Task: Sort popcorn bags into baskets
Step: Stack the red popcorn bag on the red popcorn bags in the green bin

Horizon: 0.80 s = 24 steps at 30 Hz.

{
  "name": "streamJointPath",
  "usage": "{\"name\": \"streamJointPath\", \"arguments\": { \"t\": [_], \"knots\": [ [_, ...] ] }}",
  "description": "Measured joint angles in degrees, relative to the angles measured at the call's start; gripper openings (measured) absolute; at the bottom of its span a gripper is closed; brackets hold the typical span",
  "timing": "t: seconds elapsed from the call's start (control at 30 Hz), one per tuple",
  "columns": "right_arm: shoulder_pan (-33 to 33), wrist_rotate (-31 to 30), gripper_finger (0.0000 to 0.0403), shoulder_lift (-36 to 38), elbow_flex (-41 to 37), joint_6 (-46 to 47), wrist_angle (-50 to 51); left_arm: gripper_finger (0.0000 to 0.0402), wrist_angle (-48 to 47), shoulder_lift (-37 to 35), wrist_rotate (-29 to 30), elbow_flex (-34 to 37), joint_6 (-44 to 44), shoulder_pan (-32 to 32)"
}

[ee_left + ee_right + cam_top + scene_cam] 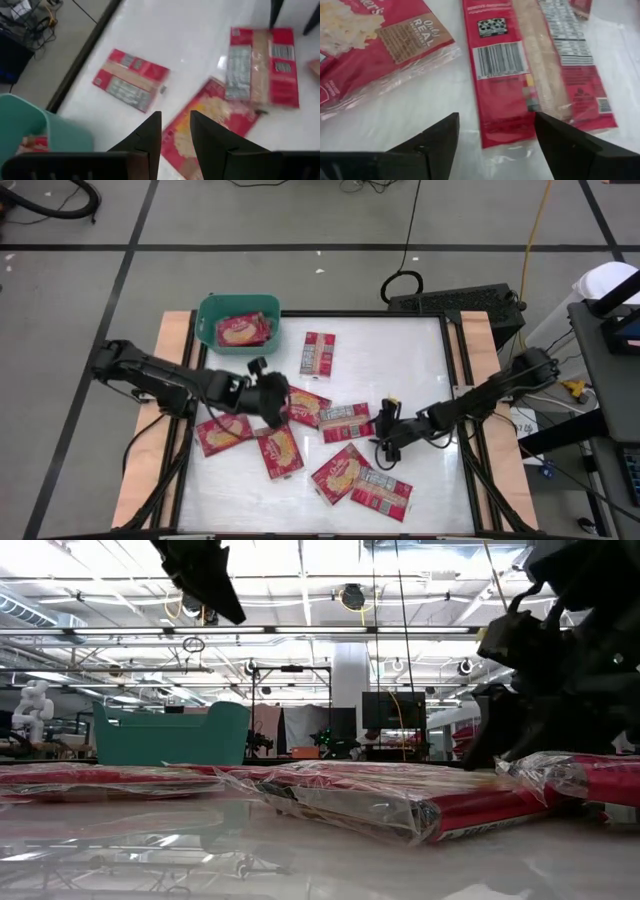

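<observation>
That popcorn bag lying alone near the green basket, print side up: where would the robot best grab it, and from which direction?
Probably from straight above, pinching across its narrow width near the middle. The lone popcorn bag lies flat on the table with clear space on every side, so fingers could straddle its long edges. The left hand is nearer it than the right hand.

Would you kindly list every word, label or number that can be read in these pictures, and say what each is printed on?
"Only REAL ingredients": on the picture-side popcorn bag in the right wrist view; the third word is partly blurred.
Barcode and nutrition panel: on the print-side popcorn bag ahead of the right gripper; digits too small to read.
Grey-white panels on bags in the left wrist view: blurred, unreadable.
High and low views: nothing legible.
</observation>
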<state>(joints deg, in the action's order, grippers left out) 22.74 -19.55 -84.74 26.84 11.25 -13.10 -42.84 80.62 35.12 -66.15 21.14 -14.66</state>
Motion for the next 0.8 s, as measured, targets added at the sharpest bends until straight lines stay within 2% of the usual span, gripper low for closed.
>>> {"name": "streamJointPath", "arguments": {
  "t": [0.13,0.27,0.37,0.53,0.6,0.8],
  "knots": [
    [0.0,-1.4,0.0238,-2.1,0.1,1.3,0.0,0.0106,1.2,3.0,1.4,0.0,2.8,-2.7],
    [-0.4,-2.6,0.0200,-3.0,0.1,3.1,0.0,0.0106,4.5,6.2,1.7,0.0,3.2,-4.2],
    [-1.1,-2.8,0.0149,-3.1,0.1,5.1,0.0,0.0106,7.8,8.6,1.6,0.0,2.4,-5.0],
    [-1.2,-4.3,0.0040,-3.2,0.0,7.4,-0.2,0.0106,14.0,12.2,1.5,0.0,-0.5,-5.6],
    [-1.3,-4.6,0.0012,-3.2,-0.1,7.6,-1.4,0.0106,15.6,13.5,1.4,0.0,-1.4,-5.6],
    [-3.2,-3.7,0.0005,-0.4,0.1,9.1,-3.4,0.0121,20.8,17.6,0.9,0.0,-5.9,-6.0]
  ]
}}
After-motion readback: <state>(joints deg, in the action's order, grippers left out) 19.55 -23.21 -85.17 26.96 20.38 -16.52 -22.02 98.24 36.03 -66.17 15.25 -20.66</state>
